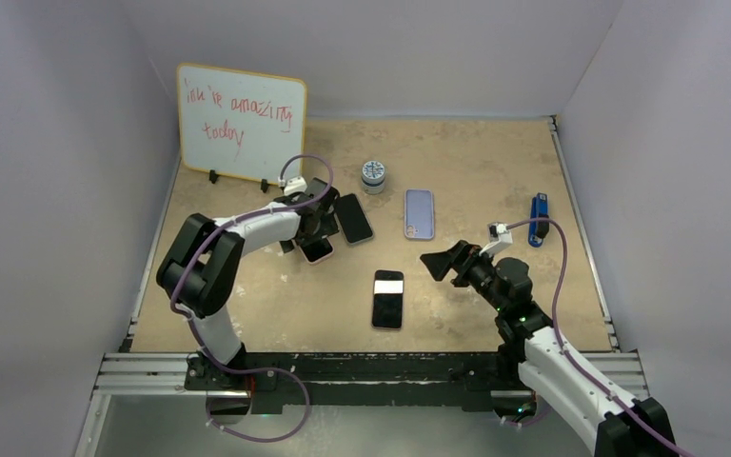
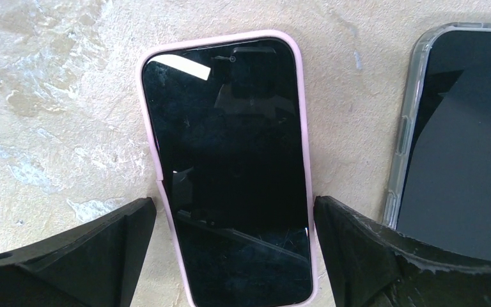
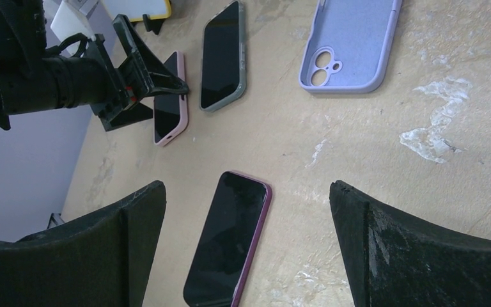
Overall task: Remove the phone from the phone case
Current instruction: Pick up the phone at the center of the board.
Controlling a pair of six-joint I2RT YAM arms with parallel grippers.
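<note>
Left wrist, left tool (image 2: pixel 233 208) splayed, astride phone (image 2: pixel 227 160)

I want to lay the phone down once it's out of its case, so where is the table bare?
Bare: the stretch between the lavender case and the blue object, and the near-left area beside the plum-edged phone. Crowded: around the open left gripper, where the pink-cased phone and clear-cased phone lie side by side.

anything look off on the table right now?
Nothing spilled or broken. Two small oddities: a lavender phone case lies empty toward the back of the table, with no phone in it, and the tabletop has pale, scuffed patches that look like wear rather than a spill.
</note>
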